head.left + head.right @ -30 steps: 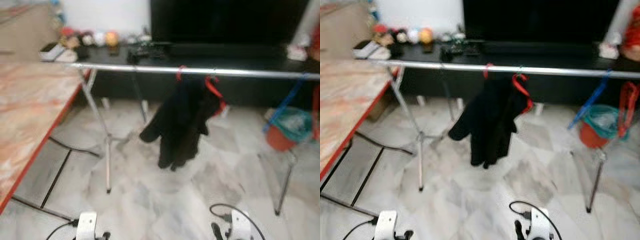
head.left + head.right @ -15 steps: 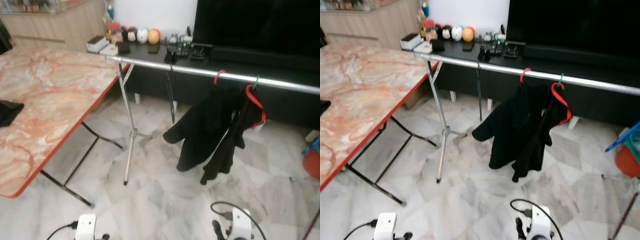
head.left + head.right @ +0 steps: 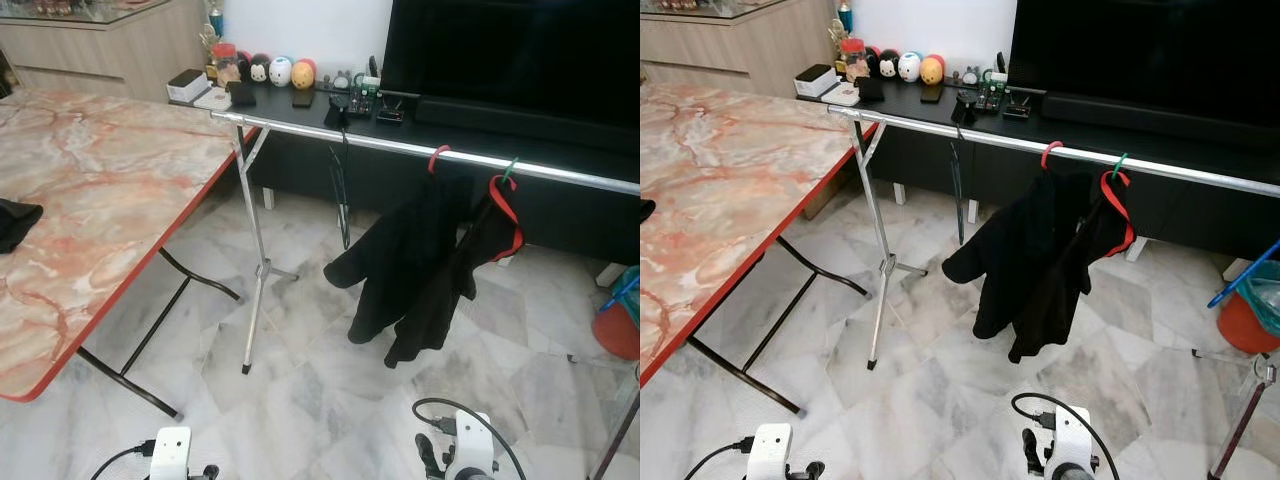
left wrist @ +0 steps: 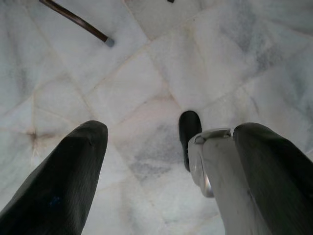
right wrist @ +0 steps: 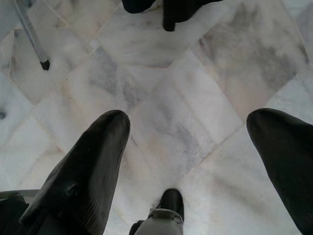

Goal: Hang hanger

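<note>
Our two head eyes look forward and down across the garment rail (image 3: 420, 147) from well back, sharing nearly the same scene, while our wrist cameras face straight down at the marble floor (image 5: 166, 112) nearby.

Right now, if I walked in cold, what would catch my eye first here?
Probably the black garment hanging from red hangers on a long silver rail in the middle of the room. To the robot's left stands a marble-patterned table with a red edge, and behind the rail a low black cabinet carries small round figurines. Both grippers, left and right, hang open over the marble floor.
</note>
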`<state>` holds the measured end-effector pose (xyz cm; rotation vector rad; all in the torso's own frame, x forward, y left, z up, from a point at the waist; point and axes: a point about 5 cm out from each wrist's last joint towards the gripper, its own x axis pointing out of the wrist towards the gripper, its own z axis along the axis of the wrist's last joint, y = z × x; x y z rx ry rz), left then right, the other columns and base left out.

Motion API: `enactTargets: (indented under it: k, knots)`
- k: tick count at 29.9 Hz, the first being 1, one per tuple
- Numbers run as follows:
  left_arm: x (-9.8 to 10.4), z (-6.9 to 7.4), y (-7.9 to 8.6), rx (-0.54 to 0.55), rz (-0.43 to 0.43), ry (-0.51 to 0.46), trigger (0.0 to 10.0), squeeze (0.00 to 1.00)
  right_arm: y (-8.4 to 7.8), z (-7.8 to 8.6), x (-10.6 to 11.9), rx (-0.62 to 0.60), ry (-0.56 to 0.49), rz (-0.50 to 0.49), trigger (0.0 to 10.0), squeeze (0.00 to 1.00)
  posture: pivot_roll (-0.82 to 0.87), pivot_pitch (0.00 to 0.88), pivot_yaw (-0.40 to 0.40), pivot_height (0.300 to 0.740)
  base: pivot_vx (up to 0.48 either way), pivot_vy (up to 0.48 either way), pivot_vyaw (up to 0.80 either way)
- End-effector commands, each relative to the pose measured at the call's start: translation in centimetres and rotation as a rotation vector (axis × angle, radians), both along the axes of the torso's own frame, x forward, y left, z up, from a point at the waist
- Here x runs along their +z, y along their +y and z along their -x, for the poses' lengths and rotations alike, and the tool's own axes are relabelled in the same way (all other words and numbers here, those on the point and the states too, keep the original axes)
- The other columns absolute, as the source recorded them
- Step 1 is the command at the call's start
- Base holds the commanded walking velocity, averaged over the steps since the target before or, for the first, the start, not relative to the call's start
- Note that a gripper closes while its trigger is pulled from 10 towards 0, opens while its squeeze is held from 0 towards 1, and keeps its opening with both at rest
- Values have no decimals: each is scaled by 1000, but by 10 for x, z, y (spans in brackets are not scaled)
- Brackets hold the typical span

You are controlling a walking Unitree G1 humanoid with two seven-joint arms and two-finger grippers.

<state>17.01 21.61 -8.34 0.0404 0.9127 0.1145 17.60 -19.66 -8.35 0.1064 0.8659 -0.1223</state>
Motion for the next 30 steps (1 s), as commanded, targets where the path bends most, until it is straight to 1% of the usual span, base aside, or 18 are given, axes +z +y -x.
enactTargets:
  k: [1, 8, 12, 20, 23, 30]
  knots:
    - [0, 0, 2, 10, 1, 5, 10000, 0, 0, 1, 0, -5, 1, -6, 10000, 0, -43, 0, -11, 740, 0, 300, 0]
    - [0, 0, 2, 15, 1, 6, 10000, 0, 0, 1, -1, -3, 0, -4, 10000, 0, -41, 0, -13, 740, 0, 290, 0]
    - [0, 0, 2, 14, -3, 7, 10000, 0, -4, 4, -1, -12, 4, -2, 10000, 0, -40, 0, -12, 740, 0, 274, 0]
    - [2, -3, 3, 14, 1, -21, 10000, 0, -5, 4, -1, -17, 4, -6, 10000, 0, -41, 0, -9, 740, 0, 0, 0]
    - [2, -3, 3, 8, -4, -17, 10000, 0, -4, 3, -1, -18, 2, -7, 10000, 0, -40, 0, -9, 740, 0, 0, 0]
    - [3, -5, 2, 9, 5, -23, 10000, 0, 1, 0, 0, -10, -6, -12, 10000, 0, -39, 0, -10, 740, 0, 0, 0]
